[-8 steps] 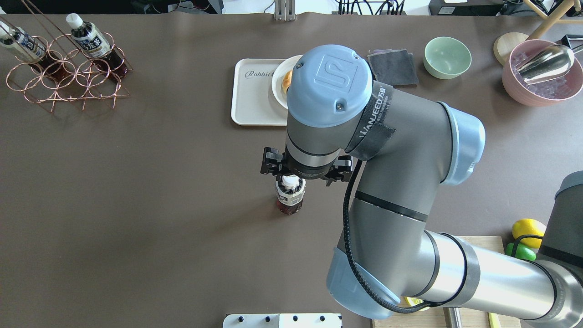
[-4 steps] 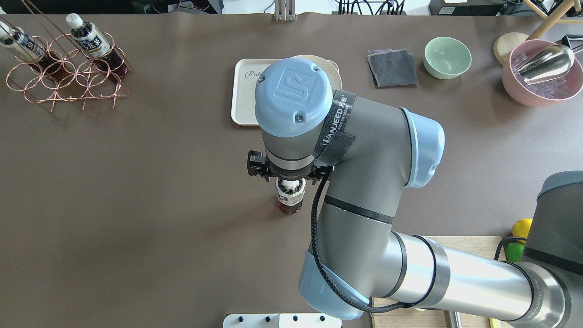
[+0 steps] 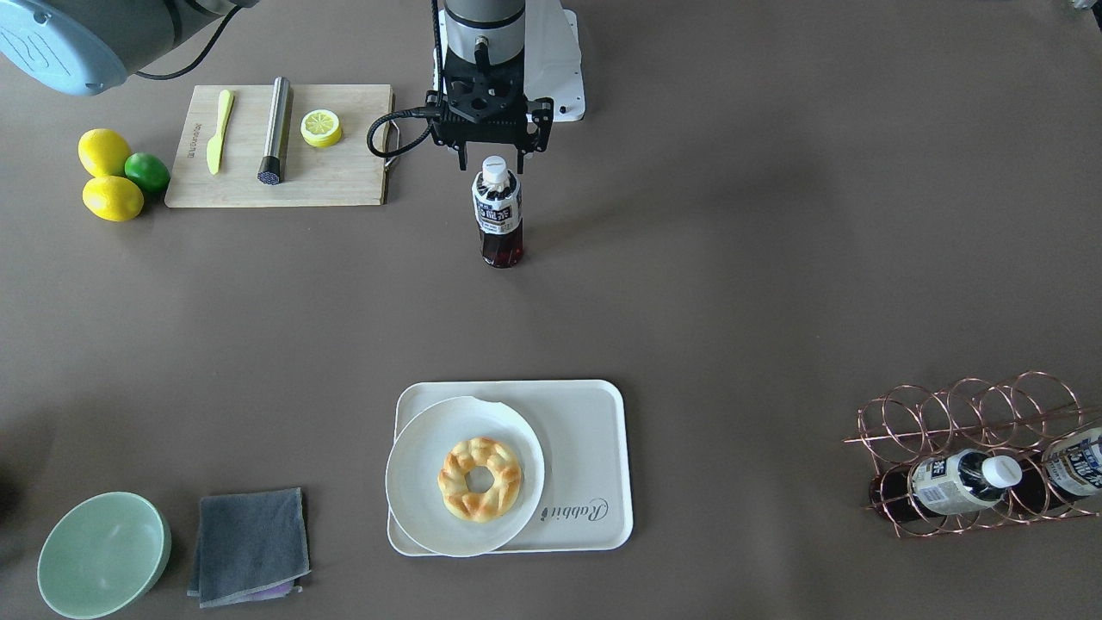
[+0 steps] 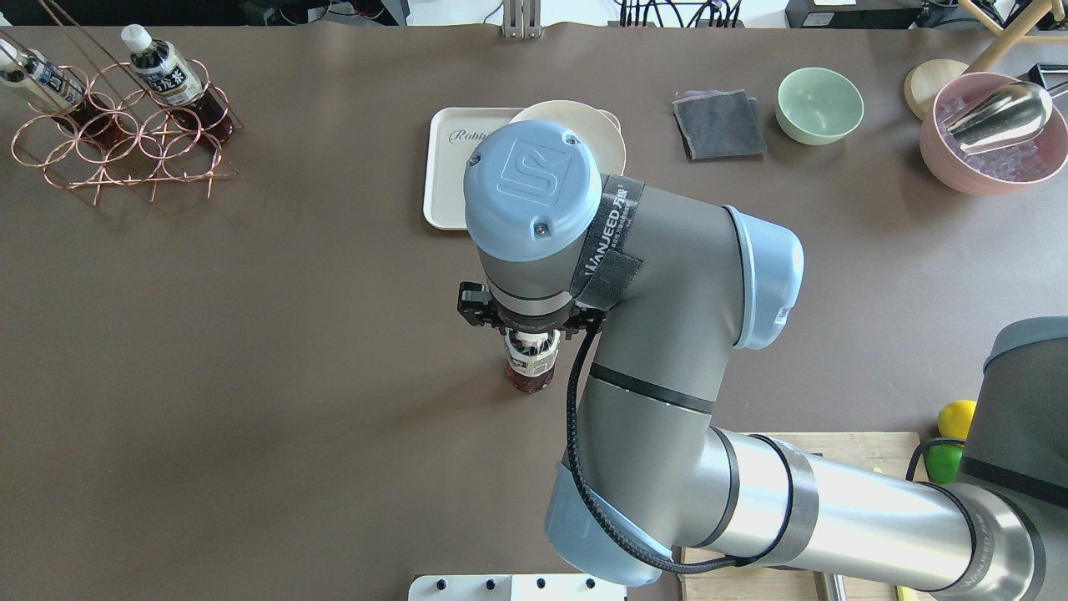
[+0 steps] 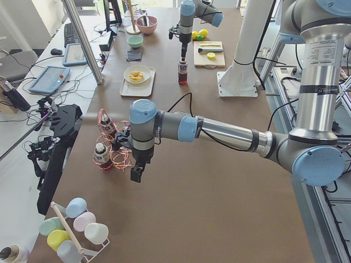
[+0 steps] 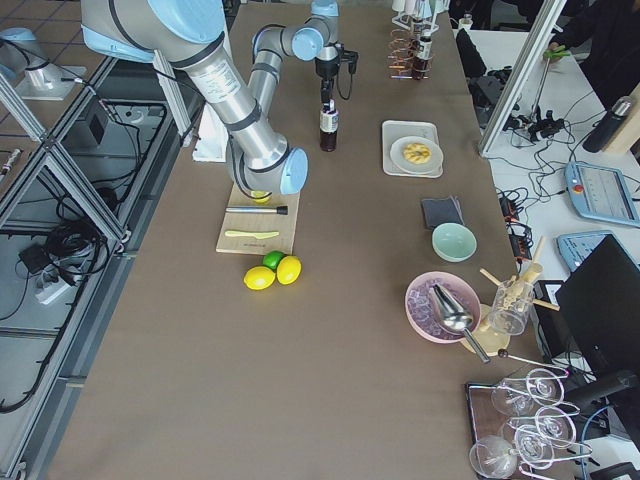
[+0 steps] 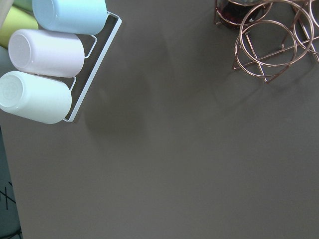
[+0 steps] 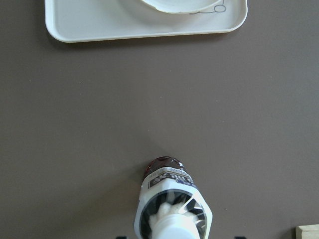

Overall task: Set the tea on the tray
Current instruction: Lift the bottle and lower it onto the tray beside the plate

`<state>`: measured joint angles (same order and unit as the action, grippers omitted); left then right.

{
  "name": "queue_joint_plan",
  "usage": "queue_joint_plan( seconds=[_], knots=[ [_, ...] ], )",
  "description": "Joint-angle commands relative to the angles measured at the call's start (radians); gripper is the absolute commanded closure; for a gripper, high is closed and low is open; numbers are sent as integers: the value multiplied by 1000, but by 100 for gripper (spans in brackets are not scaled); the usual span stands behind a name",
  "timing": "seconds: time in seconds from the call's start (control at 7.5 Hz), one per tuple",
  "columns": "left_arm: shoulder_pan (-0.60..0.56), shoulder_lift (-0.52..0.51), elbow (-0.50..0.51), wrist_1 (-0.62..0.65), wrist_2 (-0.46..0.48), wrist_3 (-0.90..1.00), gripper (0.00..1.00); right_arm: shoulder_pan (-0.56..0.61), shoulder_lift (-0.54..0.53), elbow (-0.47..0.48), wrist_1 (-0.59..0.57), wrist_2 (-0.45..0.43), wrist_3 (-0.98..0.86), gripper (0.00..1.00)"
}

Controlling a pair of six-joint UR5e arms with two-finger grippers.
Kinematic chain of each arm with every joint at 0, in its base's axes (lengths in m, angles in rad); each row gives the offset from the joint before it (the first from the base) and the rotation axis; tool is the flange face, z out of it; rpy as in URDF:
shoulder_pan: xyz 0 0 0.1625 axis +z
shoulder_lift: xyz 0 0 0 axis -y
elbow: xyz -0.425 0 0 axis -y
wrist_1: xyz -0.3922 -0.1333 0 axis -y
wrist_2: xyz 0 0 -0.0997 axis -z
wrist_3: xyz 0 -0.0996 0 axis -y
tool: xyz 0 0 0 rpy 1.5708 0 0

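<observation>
Right claw [image 3: 492,169] spread wide, straddling the top of the upright tea [image 3: 498,215] directly below; I'd go straight down. Tray [image 3: 590,448] well apart across the counter [image 3: 732,258].

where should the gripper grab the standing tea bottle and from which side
At the neck just under the white cap, from straight above. The tea bottle stands upright on the table, and the right gripper hangs over it, open, a finger either side of the cap.
</observation>
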<state>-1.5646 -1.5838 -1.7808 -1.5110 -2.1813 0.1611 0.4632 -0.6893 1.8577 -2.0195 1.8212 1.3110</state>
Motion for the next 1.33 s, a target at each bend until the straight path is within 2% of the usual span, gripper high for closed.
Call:
queue_joint_plan(
  seconds=[0.0,0.13,0.4,0.67,0.93,1.07,1.2],
  knots=[
    [0,-4,7,0,2,0,2,-4,-3,-8,2,-16,8,48],
    [0,-4,6,0,2,0,2,-6,-3,-8,4,-19,7,98],
    [0,-5,7,0,2,0,2,-5,4,-3,4,-22,-2,100],
    [2,-5,6,0,2,0,2,46,19,15,1,-8,-7,100],
    [1,-5,7,0,2,0,2,138,59,-14,1,68,-60,100],
    [2,-7,9,0,3,0,2,190,121,-117,2,108,-99,100],
    [2,-15,17,0,2,0,2,234,230,-284,2,143,-140,100]
  ],
)
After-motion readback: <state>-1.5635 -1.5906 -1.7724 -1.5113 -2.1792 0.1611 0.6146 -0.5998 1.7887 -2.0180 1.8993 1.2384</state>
